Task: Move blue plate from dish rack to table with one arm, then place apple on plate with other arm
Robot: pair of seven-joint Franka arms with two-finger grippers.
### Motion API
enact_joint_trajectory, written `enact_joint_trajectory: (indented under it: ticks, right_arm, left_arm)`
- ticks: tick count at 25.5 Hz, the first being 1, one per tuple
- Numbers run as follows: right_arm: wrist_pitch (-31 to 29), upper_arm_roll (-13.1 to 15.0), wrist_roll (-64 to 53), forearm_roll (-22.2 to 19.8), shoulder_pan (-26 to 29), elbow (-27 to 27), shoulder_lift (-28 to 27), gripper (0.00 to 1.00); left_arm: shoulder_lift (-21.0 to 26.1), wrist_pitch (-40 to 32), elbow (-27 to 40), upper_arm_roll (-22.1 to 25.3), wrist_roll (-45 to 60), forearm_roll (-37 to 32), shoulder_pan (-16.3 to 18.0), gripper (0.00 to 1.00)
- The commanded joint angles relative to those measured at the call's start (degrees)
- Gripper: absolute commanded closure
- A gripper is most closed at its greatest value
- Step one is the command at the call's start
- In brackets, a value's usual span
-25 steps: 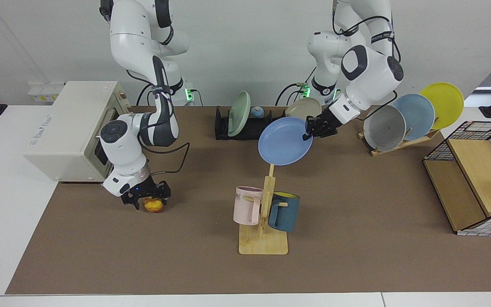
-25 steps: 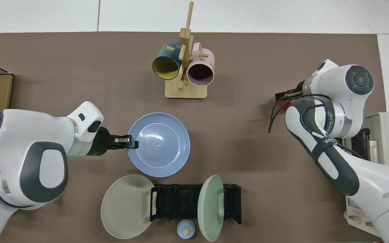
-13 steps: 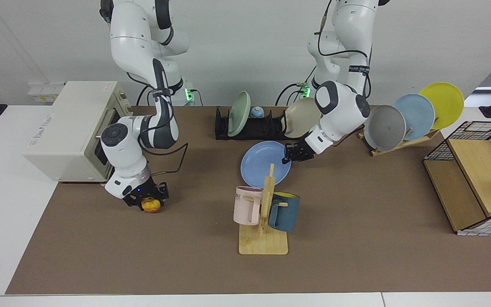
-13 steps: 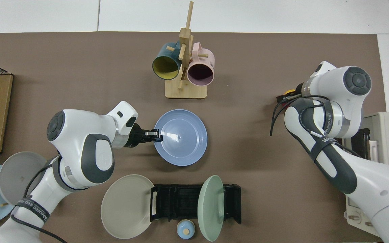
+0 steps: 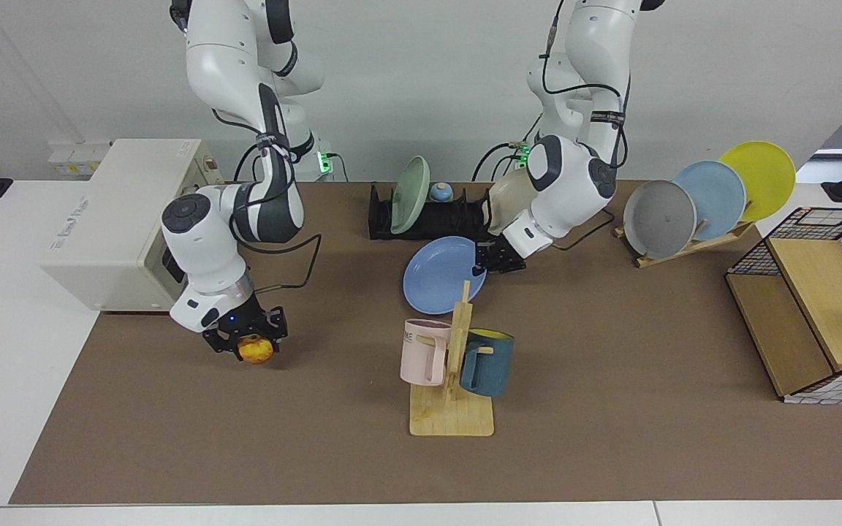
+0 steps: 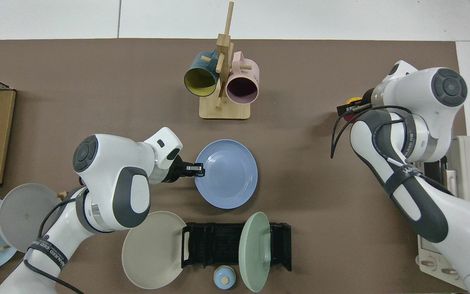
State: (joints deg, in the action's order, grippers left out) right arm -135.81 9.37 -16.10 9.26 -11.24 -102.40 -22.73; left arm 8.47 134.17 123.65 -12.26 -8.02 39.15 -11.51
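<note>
A wooden mug tree [image 5: 454,380] with a pink mug [image 5: 423,351] and a teal mug [image 5: 486,362] stands just in front of the blue plate [image 5: 441,274] – its top peg overlaps the plate's rim in the facing view. Behind the plate sits the dish rack [image 5: 425,216], holding a green plate [image 5: 409,194]. The left gripper [image 5: 481,266], arm bent low, is clamped on the plate's rim. Well off to the mug tree's side, the right gripper [image 5: 251,345] grips the apple [image 5: 256,350] – whether it touches the table [image 5: 611,409] is unclear.

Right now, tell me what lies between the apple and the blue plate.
Only bare table. The top view shows nothing between the apple, held in the right gripper, and the blue plate, which the left gripper holds by its rim.
</note>
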Motion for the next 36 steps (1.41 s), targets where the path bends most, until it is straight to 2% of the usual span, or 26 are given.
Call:
enact_joint_trajectory:
  ticks: [1, 3, 8, 12, 14, 15, 22, 28, 36]
  right_arm:
    - [5.02, 0.12, -0.07, 1.37, -0.10, -0.43, 4.53, 1.00]
    - [5.90, 0.03, 0.11, 1.37, -0.10, -0.61, 5.50, 1.00]
    - [6.52, 0.29, 4.94, 0.68, -2.82, -1.49, 6.91, 1.00]
    - [7.66, 0.03, 6.52, 0.58, -3.17, -1.83, 8.14, 1.00]
    - [8.80, 0.12, 8.97, 0.50, -4.92, -2.27, 8.84, 1.00]
    - [9.24, 0.12, 10.38, 0.50, -5.89, -2.54, 9.02, 1.00]
    - [9.24, 0.30, 20.92, -0.03, -13.01, -4.65, 10.87, 1.00]
    - [8.46, 0.30, 30.06, -0.21, -19.24, -5.70, 11.39, 1.00]
    - [5.20, 0.12, 41.84, -3.89, -26.54, -6.58, 10.08, 1.00]
  left_arm:
    - [-0.30, 0.21, 0.01, 0.48, 0.11, -1.01, -0.53, 0.73]
    - [-0.04, 0.56, -0.78, 0.57, 0.02, -2.31, -0.44, 0.38]
    - [0.40, -0.75, -4.03, 0.48, 6.43, -11.45, -0.18, 0.31]
    - [0.14, -4.53, -7.37, 0.48, 9.42, -17.34, 0.43, 0.17]
    - [-0.39, -5.85, -8.86, 0.57, 10.48, -20.50, 0.61, 0.05]
    - [-0.65, -6.72, -9.48, 0.65, 10.92, -22.17, 0.70, 0.02]
    - [-5.31, -19.72, -15.98, 1.18, 13.12, -29.56, 2.63, 0.01]
    - [-6.19, -28.78, -21.69, 1.27, 13.03, -34.40, 4.04, 0.01]
    - [-9.96, -35.91, -24.51, 1.97, 12.85, -38.09, 4.13, 0.01]
